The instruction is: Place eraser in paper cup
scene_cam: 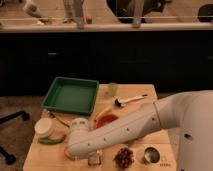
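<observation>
Camera view: the only view, taking in the whole bench (42,161).
Arm: it lay low across the front half of the bench, coming in from the right, with the wrist end near the front left.
Gripper (94,159): it hung under the wrist end at the bench's front edge, between an orange scrap (65,153) and a dark cluster (123,156). Its jaws stood apart and a small object showed between them.
Eraser: I could not make it out. No narrow dark block showed on the bare wood, so it was probably hidden under the arm.
Long axis and heading: I could not tell either, since the block itself did not show.
Paper cup (79,123): I could not make it out; the short white round shape just behind the wrist was part of my own arm. It sat between the white bowl (44,127) on the left and the orange bowl (106,121) on the right.
Step in hand: judged to be the reach for the eraser, with no grasp made yet.
Doing it well: find the block first, then turn the jaws square to its long axis. Close across the narrow width at mid-length so it cannot pivot. Lift it straight up, clear of the bowls.
At the cup: bring one end of the block down into the mouth and let go low, since a short light cup would tip if knocked.
Risk: the forearm lay close to the orange bowl, and a sideways sweep could shove it.
</observation>
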Motion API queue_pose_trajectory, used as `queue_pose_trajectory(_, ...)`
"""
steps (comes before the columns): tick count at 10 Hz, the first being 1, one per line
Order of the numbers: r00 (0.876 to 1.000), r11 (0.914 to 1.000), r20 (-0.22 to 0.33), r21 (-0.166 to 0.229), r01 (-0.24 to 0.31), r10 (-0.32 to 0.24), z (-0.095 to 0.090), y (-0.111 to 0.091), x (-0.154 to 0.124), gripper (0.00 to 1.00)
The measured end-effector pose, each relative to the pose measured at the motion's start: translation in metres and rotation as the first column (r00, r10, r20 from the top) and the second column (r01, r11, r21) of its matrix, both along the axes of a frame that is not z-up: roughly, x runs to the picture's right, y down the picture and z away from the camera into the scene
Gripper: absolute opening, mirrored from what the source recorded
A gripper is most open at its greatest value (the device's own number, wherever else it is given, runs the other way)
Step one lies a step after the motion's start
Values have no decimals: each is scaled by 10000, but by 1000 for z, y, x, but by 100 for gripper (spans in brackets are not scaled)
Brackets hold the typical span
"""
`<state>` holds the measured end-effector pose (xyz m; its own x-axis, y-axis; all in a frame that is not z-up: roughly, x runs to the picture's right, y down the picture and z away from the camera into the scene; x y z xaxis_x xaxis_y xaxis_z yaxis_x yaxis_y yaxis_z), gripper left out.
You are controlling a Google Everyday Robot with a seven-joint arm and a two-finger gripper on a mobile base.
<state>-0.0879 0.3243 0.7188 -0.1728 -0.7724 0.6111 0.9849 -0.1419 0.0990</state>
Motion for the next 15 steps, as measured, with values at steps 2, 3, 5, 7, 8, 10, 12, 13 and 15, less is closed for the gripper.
queue_pose_trajectory(2, 10000, 9998, 5, -174, -20, 20, 12, -1, 0, 80)
queue_pose_trajectory(3, 10000, 9998, -20, -203, -36, 36, 16, -3, 3, 80)
queue_pose_trajectory(5, 9997, 9991, 45, -352, -229, 231, 23, -5, 10, 80)
queue_pose_trajectory(7, 9996, 9984, 90, -487, -278, 283, 27, -5, 13, 80)
queue_pose_trajectory(8, 9996, 9981, 120, -568, -253, 260, 30, -3, 14, 80)
queue_pose_trajectory(10, 9998, 9973, 158, -724, -134, 146, 34, 1, 14, 80)
queue_pose_trajectory(12, 9997, 9963, 255, -854, 35, -13, 37, 5, 13, 79)
queue_pose_trajectory(13, 9995, 9961, 305, -872, 97, -70, 38, 6, 13, 75)
queue_pose_trajectory(15, 9988, 9960, 412, -834, 310, -276, 38, 7, 12, 53)
